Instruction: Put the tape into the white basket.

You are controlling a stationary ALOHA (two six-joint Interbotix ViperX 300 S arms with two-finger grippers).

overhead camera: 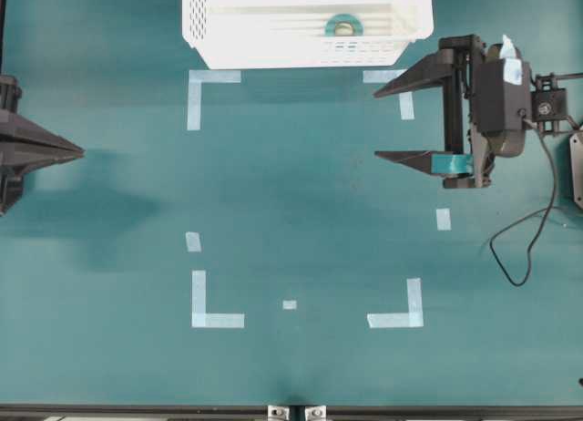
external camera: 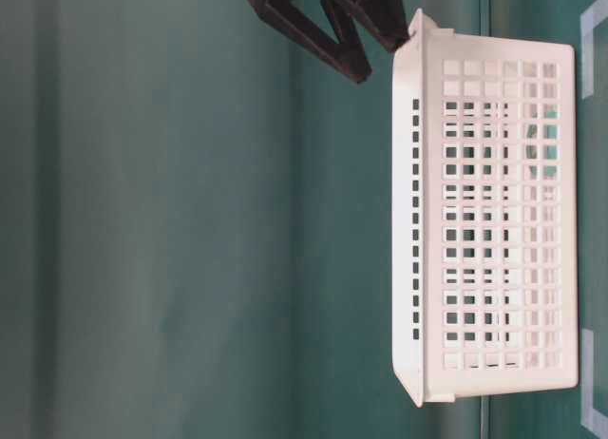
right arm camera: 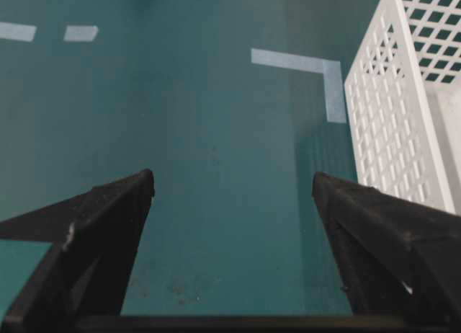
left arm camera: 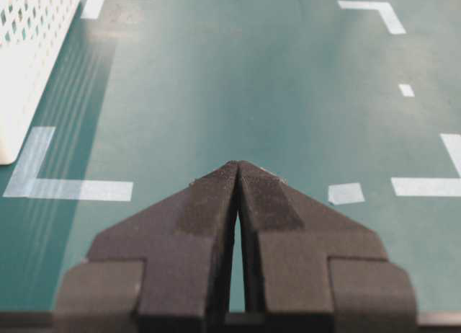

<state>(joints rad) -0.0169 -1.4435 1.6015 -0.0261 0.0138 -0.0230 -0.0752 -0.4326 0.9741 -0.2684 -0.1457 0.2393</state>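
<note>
White plastic makes up the big basket [overhead camera: 273, 38], which has rows of little holes in its sides and sits on the green table [overhead camera: 301, 193]. Just beside the basket, the right gripper [overhead camera: 377, 125] hangs with its two black fingers spread wide, holding nothing. Well apart from the basket, the left gripper [left arm camera: 238, 167] is pressed tight together, also holding nothing. Inside the basket lies the small round tape [overhead camera: 343, 25], light teal with a pale hole in its middle.

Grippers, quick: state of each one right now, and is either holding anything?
Left gripper: shut, holding nothing.
Right gripper: open, holding nothing; the tape lies in the white basket.
</note>
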